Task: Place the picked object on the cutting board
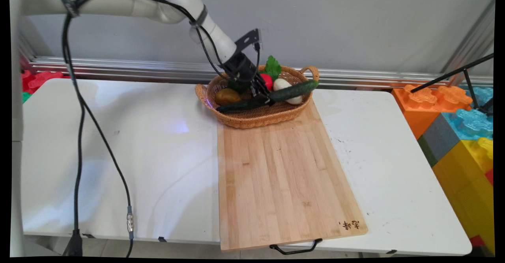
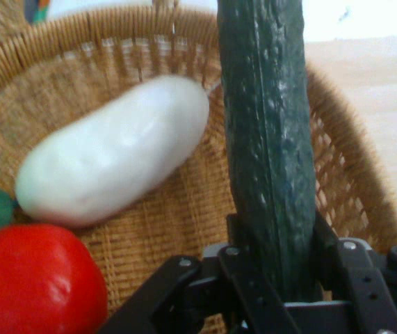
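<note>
The claw (image 1: 263,96) reaches down into a wicker basket (image 1: 256,119) at the far end of a bamboo cutting board (image 1: 284,176) on the white tabletop (image 1: 118,156), and its fingers are clamped on a dark green cucumber (image 1: 294,91). The main view shows the cucumber lying slantwise across the basket, one end resting on the right rim below the handle, with a brown potato (image 1: 227,96) at the left and a leafy green (image 1: 273,68) at the back (the potato doesn't show in the hand view). The hand view gives what the arm hides from above: the cucumber (image 2: 268,139) runs straight up between the two fingers (image 2: 250,278), just beside a smooth white vegetable (image 2: 115,153) on the basket (image 2: 80,76) floor, and a red tomato (image 2: 35,278) sits at the lower left. Coloured toy blocks (image 1: 461,129) stand off the tabletop's right end.
</note>
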Controlling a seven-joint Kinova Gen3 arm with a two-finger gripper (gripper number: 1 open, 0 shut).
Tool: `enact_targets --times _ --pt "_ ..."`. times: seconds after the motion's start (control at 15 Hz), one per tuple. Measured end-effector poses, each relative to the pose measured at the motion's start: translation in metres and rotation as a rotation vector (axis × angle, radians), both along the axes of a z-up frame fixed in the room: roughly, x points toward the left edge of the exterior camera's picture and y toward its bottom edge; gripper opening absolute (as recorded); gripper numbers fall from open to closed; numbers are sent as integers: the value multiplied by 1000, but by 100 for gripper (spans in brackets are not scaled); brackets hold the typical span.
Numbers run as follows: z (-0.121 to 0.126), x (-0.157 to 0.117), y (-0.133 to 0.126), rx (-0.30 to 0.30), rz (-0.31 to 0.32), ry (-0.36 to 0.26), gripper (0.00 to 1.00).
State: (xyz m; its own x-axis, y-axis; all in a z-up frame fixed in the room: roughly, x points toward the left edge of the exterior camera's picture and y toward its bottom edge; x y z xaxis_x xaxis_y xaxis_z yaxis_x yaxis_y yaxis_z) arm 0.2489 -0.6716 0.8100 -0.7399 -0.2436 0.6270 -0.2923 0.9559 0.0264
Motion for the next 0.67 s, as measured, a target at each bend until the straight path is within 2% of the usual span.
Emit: enact_targets --times 0.33,0.67 --pt "48 -4 21 -63 10 69 0" --pt "81 -24 48 -92 29 92 0"
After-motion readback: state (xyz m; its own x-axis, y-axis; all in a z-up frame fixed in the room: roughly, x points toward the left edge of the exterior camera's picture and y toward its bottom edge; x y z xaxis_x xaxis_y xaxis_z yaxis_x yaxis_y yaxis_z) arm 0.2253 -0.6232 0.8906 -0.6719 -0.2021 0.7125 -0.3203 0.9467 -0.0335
